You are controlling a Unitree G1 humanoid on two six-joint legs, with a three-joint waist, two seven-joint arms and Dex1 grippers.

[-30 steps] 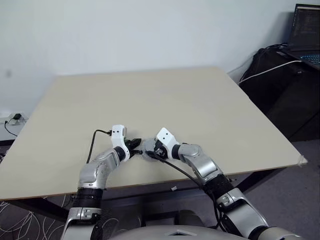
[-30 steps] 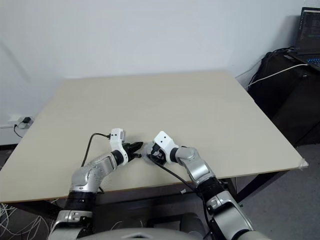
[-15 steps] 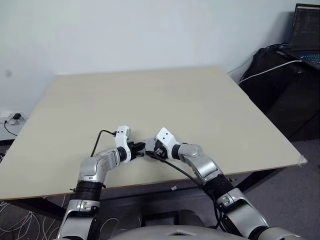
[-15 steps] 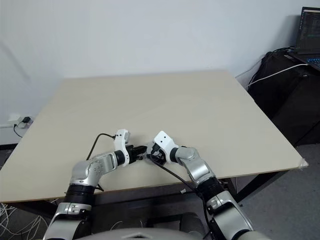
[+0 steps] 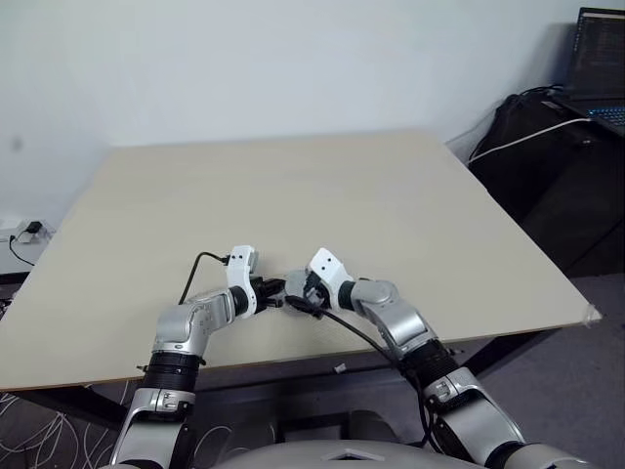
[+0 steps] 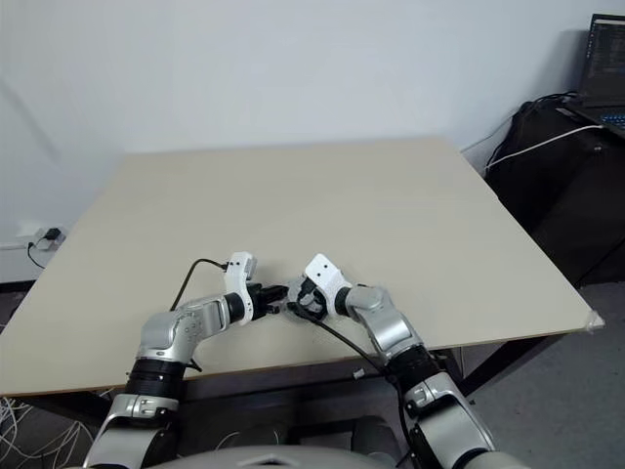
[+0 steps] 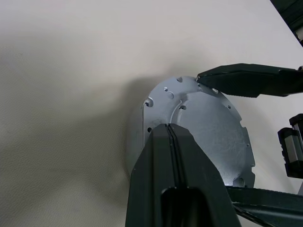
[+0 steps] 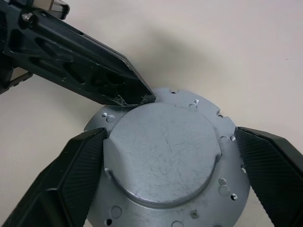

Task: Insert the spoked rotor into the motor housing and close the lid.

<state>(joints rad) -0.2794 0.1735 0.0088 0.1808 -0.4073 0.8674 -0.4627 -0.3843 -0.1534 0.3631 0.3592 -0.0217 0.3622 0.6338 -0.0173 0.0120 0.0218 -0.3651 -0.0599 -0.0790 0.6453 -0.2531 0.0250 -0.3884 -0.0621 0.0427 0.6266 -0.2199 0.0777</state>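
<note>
Just now right gripper (image 8: 163, 156) spread wider, fingers straddling lid (image 8: 165, 163) at its rim, loosely. Left gripper (image 7: 171, 137), shut, tips pressing lid's top near edge. Lid appears seated; release probably next.

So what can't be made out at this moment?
- Under the lid: the wrist views show its plain grey face, hiding the rotor and housing.
- Head views: the parts are too small, masked by the left claw and right claw.
- Lid's near edge: cut off in the right wrist view.
</note>
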